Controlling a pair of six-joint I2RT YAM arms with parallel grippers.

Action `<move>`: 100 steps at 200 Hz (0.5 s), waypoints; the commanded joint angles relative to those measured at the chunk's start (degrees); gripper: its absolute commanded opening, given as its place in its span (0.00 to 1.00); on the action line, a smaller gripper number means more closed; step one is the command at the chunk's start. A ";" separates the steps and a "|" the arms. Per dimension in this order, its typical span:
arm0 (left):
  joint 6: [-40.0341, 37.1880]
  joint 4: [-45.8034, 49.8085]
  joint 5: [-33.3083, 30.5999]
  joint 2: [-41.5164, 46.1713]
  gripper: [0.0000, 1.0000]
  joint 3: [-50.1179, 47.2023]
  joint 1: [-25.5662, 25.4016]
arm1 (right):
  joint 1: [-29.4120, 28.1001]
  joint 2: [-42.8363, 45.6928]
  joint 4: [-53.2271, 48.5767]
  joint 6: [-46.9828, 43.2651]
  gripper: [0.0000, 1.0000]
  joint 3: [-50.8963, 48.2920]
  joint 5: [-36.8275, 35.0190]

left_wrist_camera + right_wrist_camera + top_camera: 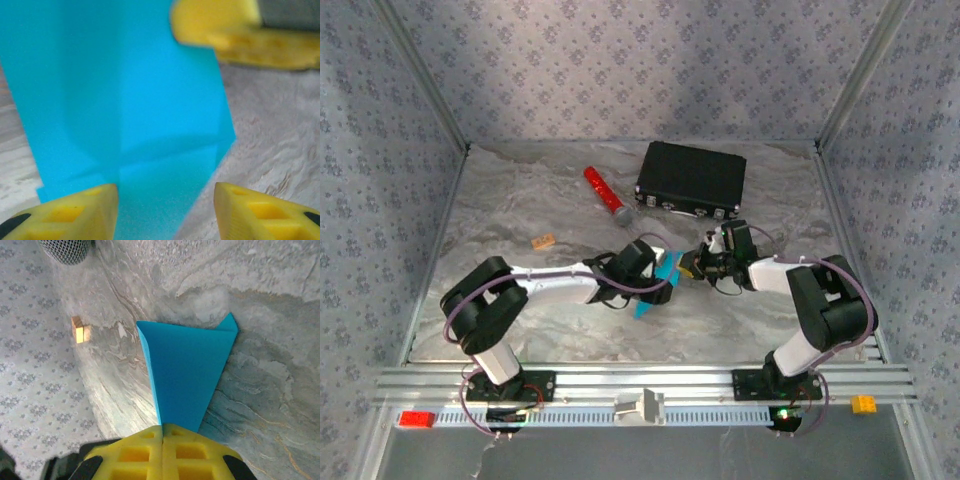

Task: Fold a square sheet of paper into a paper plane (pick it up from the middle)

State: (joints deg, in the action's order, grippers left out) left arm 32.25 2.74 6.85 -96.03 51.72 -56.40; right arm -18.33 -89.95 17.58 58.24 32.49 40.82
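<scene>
We read no text anywhere, no labels, no brand names, no numbers, no legible signs.

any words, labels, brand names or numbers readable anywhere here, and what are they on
No text can be read anywhere.
The blue paper is plain.
The black case and red cylinder show no marking legible at this size.
The wallpaper carries a repeating ornament, not writing.
</scene>
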 commanded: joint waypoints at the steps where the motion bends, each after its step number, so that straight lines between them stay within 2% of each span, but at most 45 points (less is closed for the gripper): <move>1: -5.94 6.23 -8.96 0.98 0.56 2.16 -3.27 | 0.31 1.21 0.32 2.42 0.00 -0.43 -0.76; 49: -7.75 13.13 -23.84 -2.06 0.61 5.80 -9.59 | 0.32 1.62 0.87 3.53 0.00 -0.23 -0.81; 100: -8.72 18.18 -32.24 -7.34 0.58 10.68 -13.46 | 0.31 1.84 1.49 4.39 0.00 -0.31 -0.61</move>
State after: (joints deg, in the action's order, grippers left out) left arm 24.99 15.92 -18.06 -101.08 59.83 -68.36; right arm -18.35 -89.38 18.35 61.30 32.49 40.64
